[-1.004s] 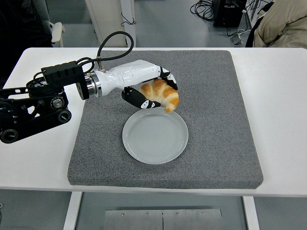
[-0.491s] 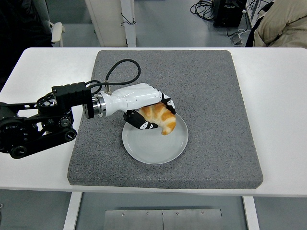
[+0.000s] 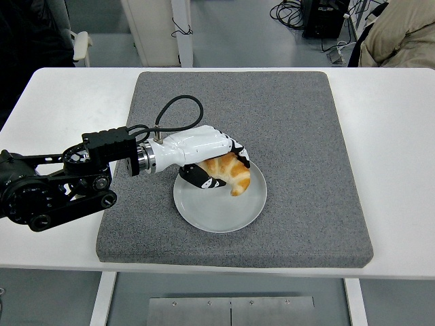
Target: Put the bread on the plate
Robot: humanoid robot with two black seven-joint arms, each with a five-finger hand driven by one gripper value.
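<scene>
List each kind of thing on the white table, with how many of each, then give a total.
Mat: 1
Plate: 1
Bread: 1, held in the left hand over the plate
Total: 3

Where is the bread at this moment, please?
In the head view, the bread is near the centre, held in the left hand over the far part of the plate on the grey mat.
</scene>
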